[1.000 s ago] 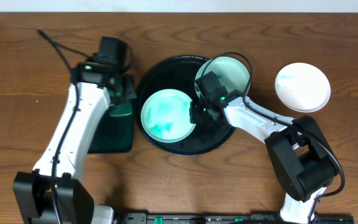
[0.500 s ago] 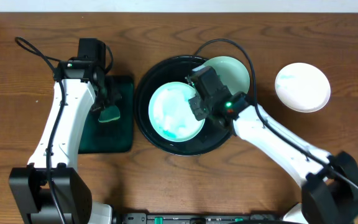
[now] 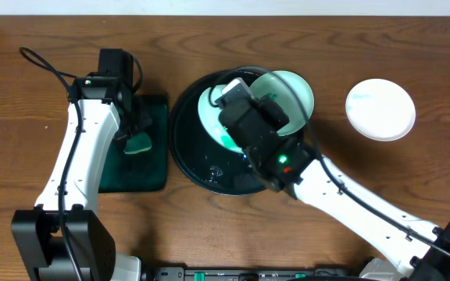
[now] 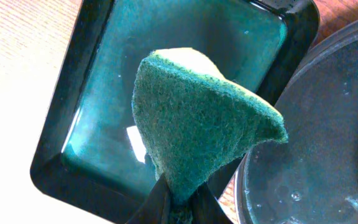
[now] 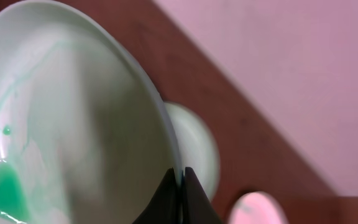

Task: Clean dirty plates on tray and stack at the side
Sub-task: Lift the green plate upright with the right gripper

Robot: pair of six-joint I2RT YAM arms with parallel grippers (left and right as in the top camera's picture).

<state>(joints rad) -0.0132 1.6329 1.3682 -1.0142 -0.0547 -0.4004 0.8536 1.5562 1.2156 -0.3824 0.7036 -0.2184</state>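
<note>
Over the middle of the black tray (image 3: 198, 160), the right gripper (image 5: 180, 177) is clamped on the rim of a turquoise plate (image 3: 212, 115). A second ago that plate lay flat on the tray floor; it has now come up and hangs tilted steeply on edge. A green smear (image 5: 8, 186) sits on its face, so it is lifted but not clean.

The left gripper (image 4: 178, 193), jaws pinched on a green scouring sponge (image 4: 197, 124), hovers above the dark green rectangular tray (image 4: 98, 106) toward the desk's left edge, having backed away from the black tray.

A second turquoise plate (image 3: 297, 90) sits at the black tray's far right rim. The white plate (image 3: 380, 109) rests on the desk toward the right edge.

The raised plate looks presented for wiping.
</note>
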